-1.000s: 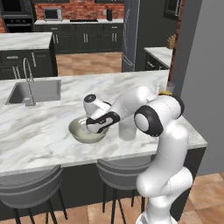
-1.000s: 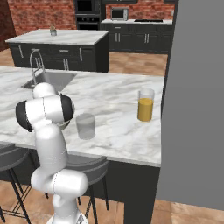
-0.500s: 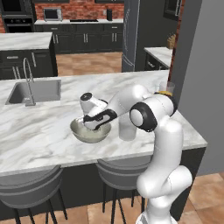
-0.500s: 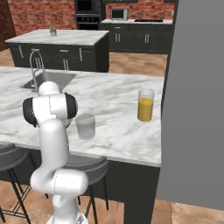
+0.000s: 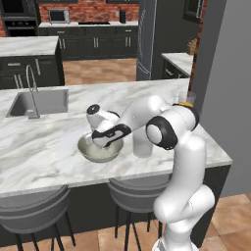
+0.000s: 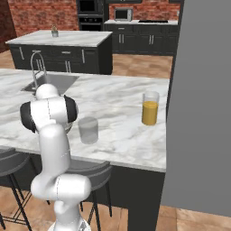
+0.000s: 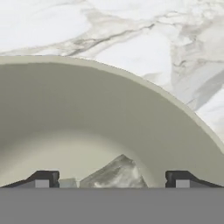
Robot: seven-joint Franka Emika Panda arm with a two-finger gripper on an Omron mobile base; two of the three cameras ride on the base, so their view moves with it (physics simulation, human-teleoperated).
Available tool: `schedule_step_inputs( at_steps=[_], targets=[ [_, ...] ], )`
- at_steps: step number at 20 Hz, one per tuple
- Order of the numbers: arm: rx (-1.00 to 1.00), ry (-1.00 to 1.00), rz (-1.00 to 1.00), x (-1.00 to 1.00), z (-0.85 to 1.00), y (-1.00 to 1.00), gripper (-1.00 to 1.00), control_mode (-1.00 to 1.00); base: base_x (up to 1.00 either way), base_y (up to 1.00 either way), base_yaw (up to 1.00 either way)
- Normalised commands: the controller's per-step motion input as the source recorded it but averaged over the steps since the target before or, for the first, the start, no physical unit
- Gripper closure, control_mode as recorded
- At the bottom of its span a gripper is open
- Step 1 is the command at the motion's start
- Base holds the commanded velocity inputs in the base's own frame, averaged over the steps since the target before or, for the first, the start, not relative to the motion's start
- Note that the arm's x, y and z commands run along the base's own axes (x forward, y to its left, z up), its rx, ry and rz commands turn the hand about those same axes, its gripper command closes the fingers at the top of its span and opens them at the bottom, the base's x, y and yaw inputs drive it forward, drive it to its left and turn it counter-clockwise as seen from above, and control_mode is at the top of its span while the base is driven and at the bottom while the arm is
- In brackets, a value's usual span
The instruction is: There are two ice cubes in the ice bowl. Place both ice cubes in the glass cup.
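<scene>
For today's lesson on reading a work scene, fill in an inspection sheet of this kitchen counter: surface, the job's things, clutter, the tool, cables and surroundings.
Surface: white marble counter, with a sink and tap set in it.
Job's things: ice bowl on the counter near the front edge; ice cubes lie in its bottom, their number hard to tell; glass cup upright beside the bowl, looks empty.
Clutter: glass of orange liquid, upright, apart from the cup.
Tool: tool down inside the bowl, jaws wide apart, ice between the fingertips, nothing gripped.
Cables: nothing seen.
Surroundings: stools under the counter, dark cabinets, brick wall.
</scene>
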Motion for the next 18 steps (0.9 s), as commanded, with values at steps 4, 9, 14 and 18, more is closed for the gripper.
schedule_step_inputs(
  at_steps=[4,9,14,18],
  targets=[
    [0.02,-0.23,0.1,-0.74,0.0,-0.22,-1.0,-1.0,0.0,0.0,0.0],
    [0.01,-0.13,0.13,-0.25,-0.01,-0.09,-1.0,-1.0,0.0,0.0,0.0],
    [0.0,0.01,0.07,0.07,-0.05,-0.09,-1.0,-1.0,0.0,0.0,0.0],
    [0.0,0.03,0.0,0.4,0.0,0.0,-1.0,-1.0,0.0,0.0,0.0]
  ],
)
